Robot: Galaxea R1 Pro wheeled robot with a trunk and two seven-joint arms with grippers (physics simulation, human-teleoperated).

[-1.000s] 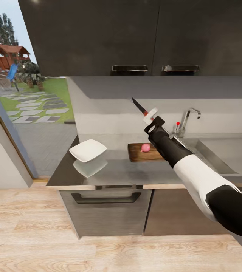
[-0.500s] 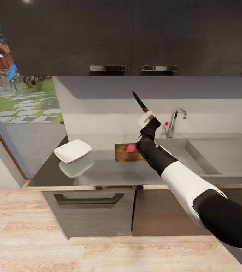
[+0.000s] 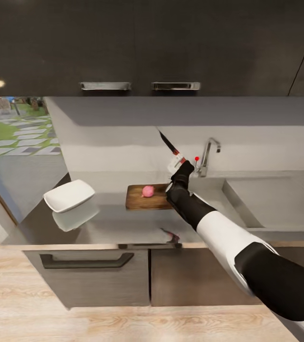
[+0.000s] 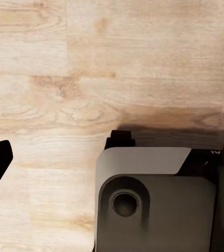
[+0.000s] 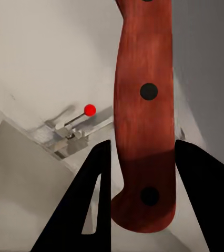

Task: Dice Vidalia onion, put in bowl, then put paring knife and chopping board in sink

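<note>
The right tool (image 3: 176, 163), closed on the red-orange-handled, dark-bladed paring knife (image 3: 169, 146), hovers at two o'clock of the small pink onion (image 3: 147, 191) lying on the brown wooden chopping board (image 3: 141, 201) on the glossy grey desk (image 3: 109, 225), so dicing seems next, calling for a tilt of the blade down over the onion.

Glossy grey countertop (image 3: 114, 223) spanning dark cabinets. The white bowl (image 3: 69, 195) is sitting near its window end, mirrored in the surface; the chopping board (image 3: 142, 200) is lying further along, beside the sink (image 3: 275, 199), and is carrying a pink onion (image 3: 147, 191).
</note>
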